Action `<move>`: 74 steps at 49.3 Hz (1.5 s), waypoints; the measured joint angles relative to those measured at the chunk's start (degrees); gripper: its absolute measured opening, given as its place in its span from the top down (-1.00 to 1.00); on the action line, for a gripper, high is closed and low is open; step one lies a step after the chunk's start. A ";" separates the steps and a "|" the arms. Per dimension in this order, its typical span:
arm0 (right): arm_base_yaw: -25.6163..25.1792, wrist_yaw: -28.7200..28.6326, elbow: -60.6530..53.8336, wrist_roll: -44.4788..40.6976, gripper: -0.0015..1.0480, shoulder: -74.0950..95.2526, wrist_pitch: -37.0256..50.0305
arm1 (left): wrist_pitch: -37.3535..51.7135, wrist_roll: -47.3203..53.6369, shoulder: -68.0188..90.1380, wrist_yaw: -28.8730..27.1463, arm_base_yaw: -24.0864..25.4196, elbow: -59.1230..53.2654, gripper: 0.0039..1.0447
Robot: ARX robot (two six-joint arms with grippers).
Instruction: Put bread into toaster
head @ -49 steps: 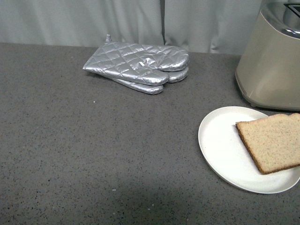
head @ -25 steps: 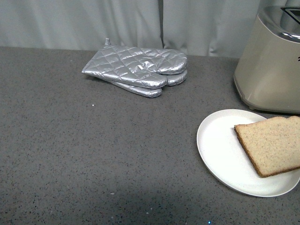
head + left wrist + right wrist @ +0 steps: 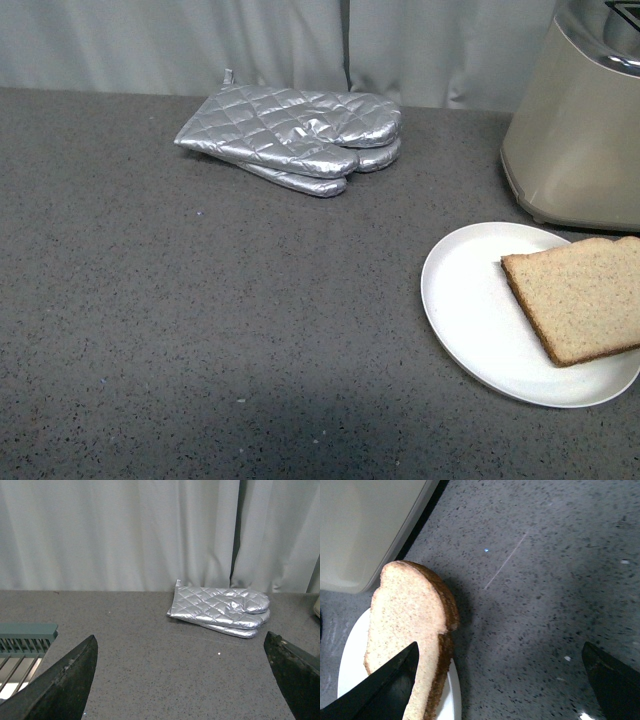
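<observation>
1. Where the counter (image 3: 200, 330) lies nearest, the bread (image 3: 580, 305) rests flat on the plate's (image 3: 465, 300) right half.
2. Right gripper (image 3: 500, 650) hangs beside the bread's crust, jaws spread, holding nothing; left gripper (image 3: 180, 645) is likewise spread above the counter.
3. Toaster (image 3: 580, 140) stands just behind the plate; mitts (image 3: 295, 135) lie further back, left.

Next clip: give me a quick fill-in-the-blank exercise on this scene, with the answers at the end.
1. The bread lies flat on a round white ____.
2. The quilted oven mitts are ____ in colour.
3. The left gripper and the right gripper each have jaws wide ____, holding nothing.
4. The beige box behind the bread is a ____.
Missing words: plate; silver; open; toaster.
</observation>
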 joint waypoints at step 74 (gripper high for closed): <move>4.22 0.22 18.56 -2.21 0.42 14.12 -2.95 | 0.00 0.00 0.00 -0.02 0.00 0.00 -0.88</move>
